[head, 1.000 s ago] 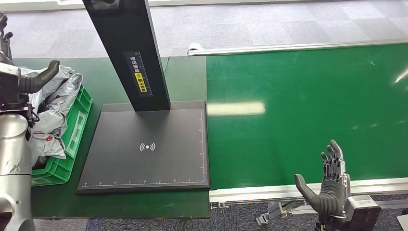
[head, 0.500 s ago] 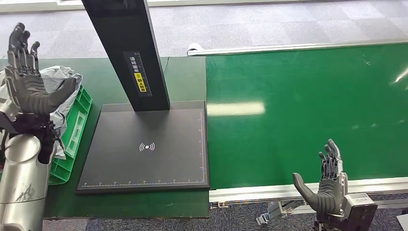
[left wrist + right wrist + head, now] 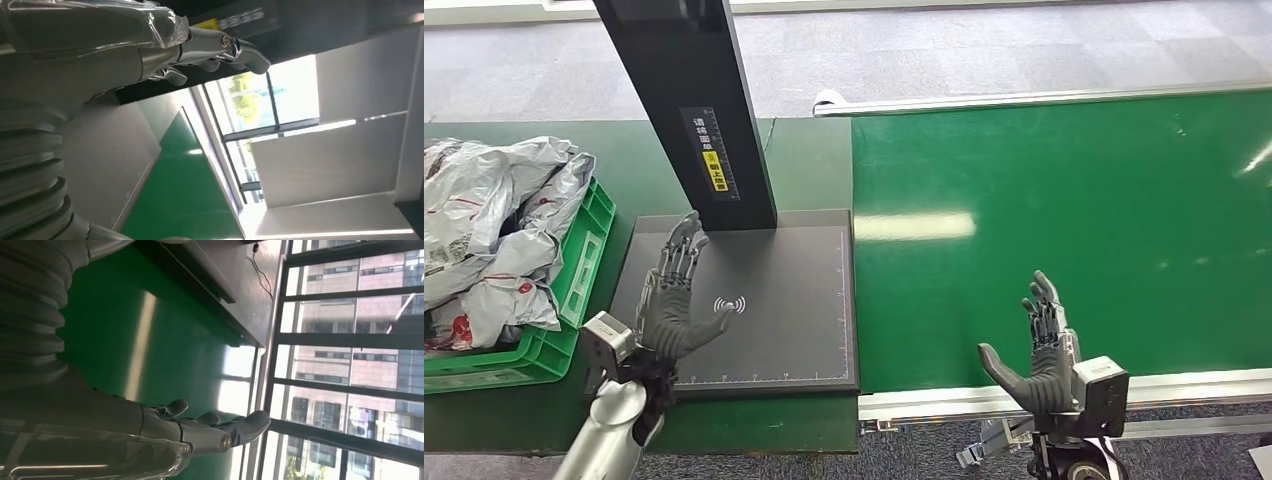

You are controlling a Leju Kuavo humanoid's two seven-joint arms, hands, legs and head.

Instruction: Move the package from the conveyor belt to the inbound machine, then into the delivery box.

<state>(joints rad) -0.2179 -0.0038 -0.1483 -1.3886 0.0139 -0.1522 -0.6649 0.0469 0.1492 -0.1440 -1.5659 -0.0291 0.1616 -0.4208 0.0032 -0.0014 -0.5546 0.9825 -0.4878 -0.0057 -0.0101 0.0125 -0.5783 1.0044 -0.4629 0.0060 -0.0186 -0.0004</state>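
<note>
Both hands empty, fingers spread: left hand (image 3: pixel 669 300) over the inbound machine (image 3: pixel 794 300), right hand (image 3: pixel 1046 358) at the conveyor belt (image 3: pixel 1064 220). Packages (image 3: pixel 494 230) fill the delivery box (image 3: pixel 589 250) — we judge them light, crinkly, slippery; pinch a fold.

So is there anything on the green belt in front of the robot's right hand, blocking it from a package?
Nothing visible blocks it. The right hand is open at the near edge of the conveyor belt, and the belt ahead of it is bare green, with no package on the part in view.
</note>
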